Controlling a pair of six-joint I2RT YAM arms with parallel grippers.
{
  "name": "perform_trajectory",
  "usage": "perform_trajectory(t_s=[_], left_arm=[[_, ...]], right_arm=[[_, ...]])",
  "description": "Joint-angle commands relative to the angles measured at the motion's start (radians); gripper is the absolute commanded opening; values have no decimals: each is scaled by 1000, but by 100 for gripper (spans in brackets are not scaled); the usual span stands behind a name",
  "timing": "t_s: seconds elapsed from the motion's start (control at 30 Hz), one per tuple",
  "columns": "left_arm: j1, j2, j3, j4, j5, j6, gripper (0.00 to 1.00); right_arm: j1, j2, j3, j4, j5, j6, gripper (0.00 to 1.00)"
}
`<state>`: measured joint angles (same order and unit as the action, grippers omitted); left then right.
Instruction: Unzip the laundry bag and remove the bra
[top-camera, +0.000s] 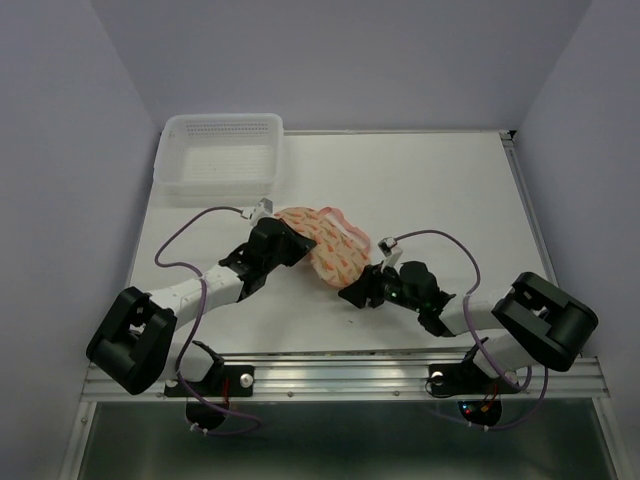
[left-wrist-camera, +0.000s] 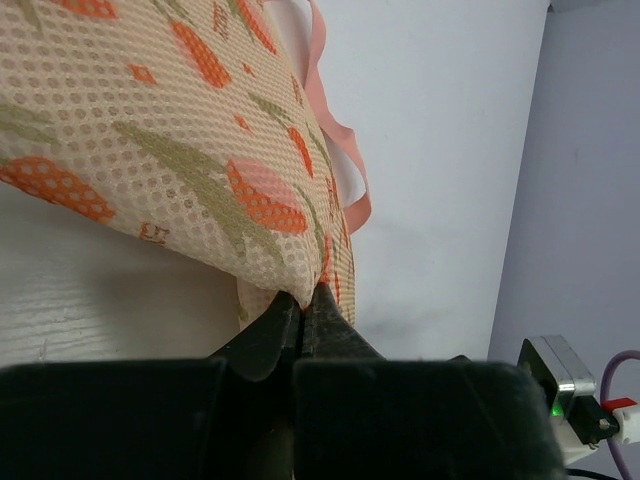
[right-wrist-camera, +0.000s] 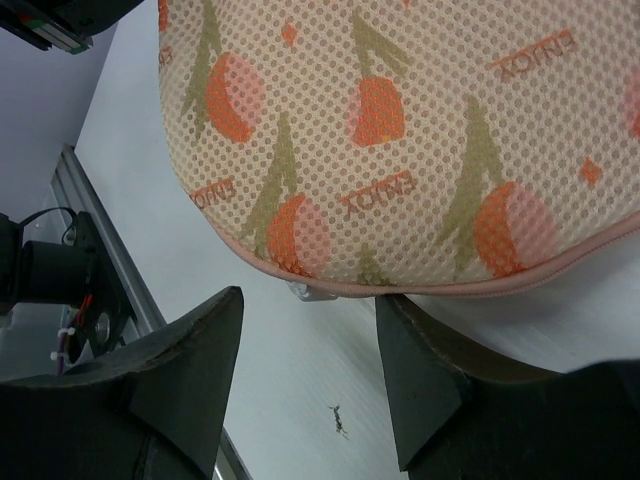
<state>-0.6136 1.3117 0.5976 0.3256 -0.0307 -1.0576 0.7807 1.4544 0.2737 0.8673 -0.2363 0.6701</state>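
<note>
Laundry bag (left-wrist-camera: 180, 150) in tight left end effector (left-wrist-camera: 303, 297)

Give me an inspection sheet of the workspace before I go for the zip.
Surface: white table; one small dark speck by the right claw.
Job's things: bag mid-table, no opening seen; pink strap loose on its far side; bra not seen.
Clutter: white basket at the far left corner, apart from the bag.
Grippers: left claw shut on the bag's edge; right claw open at the bag's near rim, just short of a pale tab, possibly the zip pull.
Cables: purple cables loop off both arms above the table.
Surroundings: plain pale walls; nothing else seen.
</note>
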Motion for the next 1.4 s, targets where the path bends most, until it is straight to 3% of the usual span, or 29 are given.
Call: perform_trajectory(t_s=[0.0, 0.4, 0.7, 0.9, 1.1, 1.23, 1.37], left_arm=[[-9, -42, 4, 67, -9, -18, 0], [-21, -43, 11, 73, -6, -39, 0], [-28, -38, 10, 73, -8, -41, 0], [-28, -31, 1, 75, -6, -39, 0], [-28, -31, -12, 76, -3, -30, 0], [-25, -35, -21, 66, -5, 1, 0], [0, -26, -25, 50, -8, 73, 0]], right_arm=[[5, -60, -34, 55, 58, 0, 63], [5, -3, -34, 139, 31, 29, 61], [5, 0, -27, 168, 38, 25, 48], [5, -41, -36, 127, 71, 0, 32], [5, -101, -51, 34, 143, -14, 1], [5, -188, -67, -62, 190, -24, 1], [5, -348, -87, -262, 272, -47, 1]])
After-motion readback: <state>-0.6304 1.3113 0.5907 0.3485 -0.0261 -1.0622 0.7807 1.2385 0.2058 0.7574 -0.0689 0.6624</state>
